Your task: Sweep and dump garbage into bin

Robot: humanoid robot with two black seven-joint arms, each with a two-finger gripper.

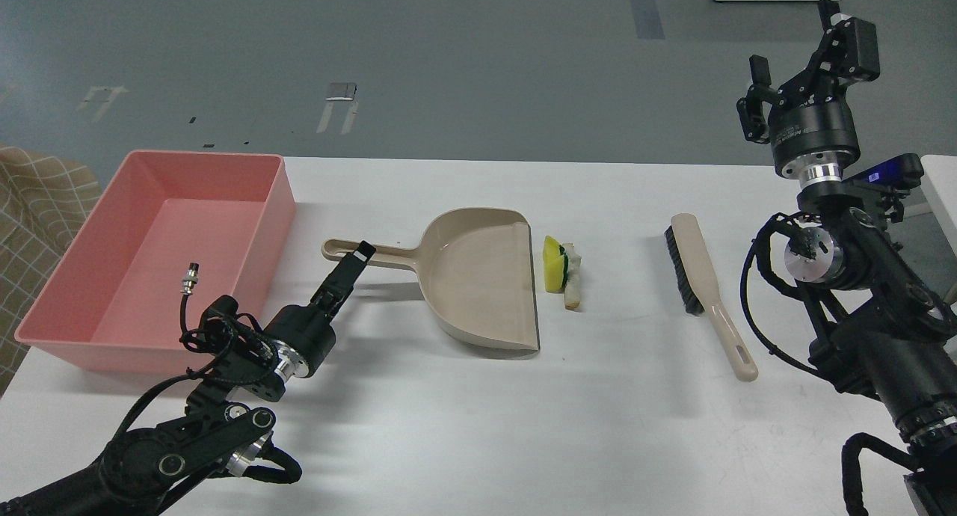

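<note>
A white table [478, 426] carries everything; a checked tan cloth [37, 209] shows at its nine o'clock edge, beyond the bin; grey floor lies past the twelve o'clock edge. A beige brush [706, 288] with dark bristles lies at three o'clock of the centre, flat, handle trailing toward five o'clock, well apart from the right gripper [804, 56], which hangs raised at one o'clock with its two fingers spread and nothing between them. A beige dustpan [478, 277] sits at the centre, its straight lip facing three o'clock, its long handle [374, 253] pointing to nine o'clock; nothing lies between lip and scraps.

The bin [280, 202], a pink tub at nine o'clock, shows only bare pink floor inside; a loose cable plug of the left arm hangs in front of its near wall. The dustpan's scoop holds nothing.

The garbage [562, 269], a yellow chunk with a green layer and a whitish strip, lies just beside the dustpan's lip on its three o'clock side, between pan and brush, nearer the pan. The left gripper [357, 256] reaches in from seven o'clock, its tip at the dustpan handle's near edge; its fingers are apart, but I cannot tell whether they touch the handle.
</note>
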